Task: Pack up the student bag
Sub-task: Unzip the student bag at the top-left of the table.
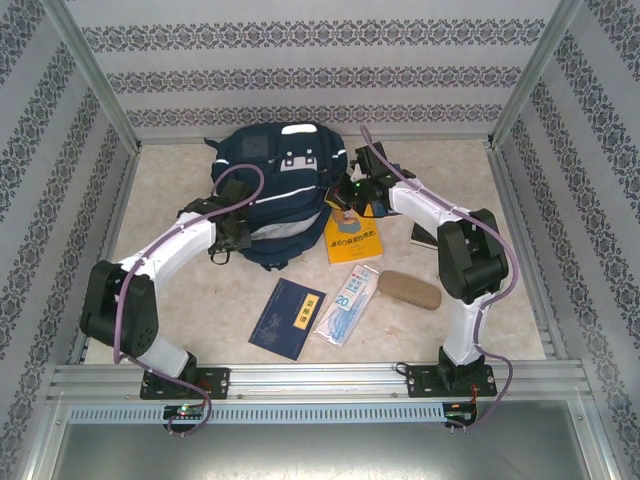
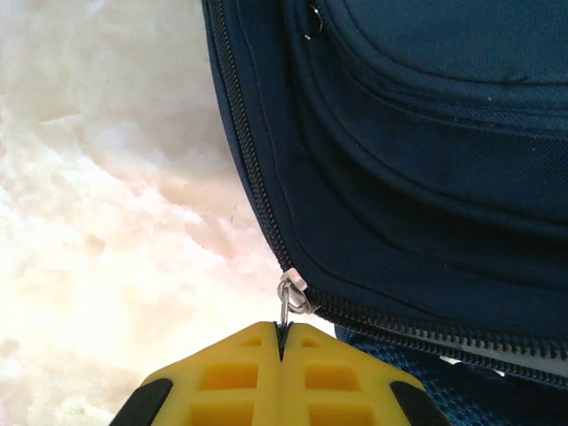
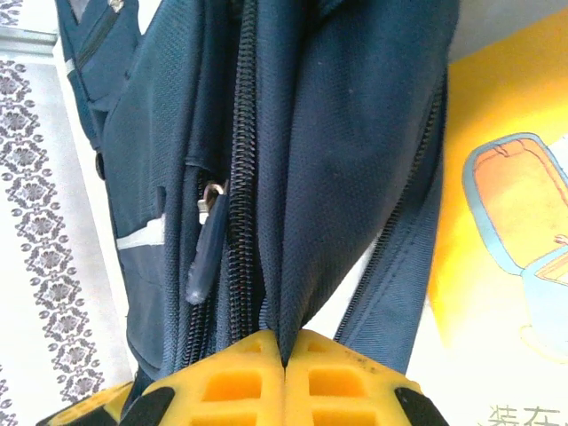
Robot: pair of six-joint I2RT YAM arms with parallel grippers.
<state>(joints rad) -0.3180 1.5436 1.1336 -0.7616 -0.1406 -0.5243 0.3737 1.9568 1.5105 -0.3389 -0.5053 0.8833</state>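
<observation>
Pale marbled tabletop [image 1: 200,300], floral-patterned walls [image 1: 300,75] — navy fabric backpack [image 1: 285,195] lies flat, left gripper [image 2: 282,333] clamped on its metal zipper pull [image 2: 289,297], right gripper [image 3: 284,342] pinched shut on its fabric.

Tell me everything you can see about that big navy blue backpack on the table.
The navy blue fabric backpack lies at the far middle of the table: woven cloth, grey-white reflective stripes, small white patches, dark zips. The left gripper is shut on its metal zipper pull; the right gripper pinches a fabric fold at its edge, next to a yellow book.
</observation>
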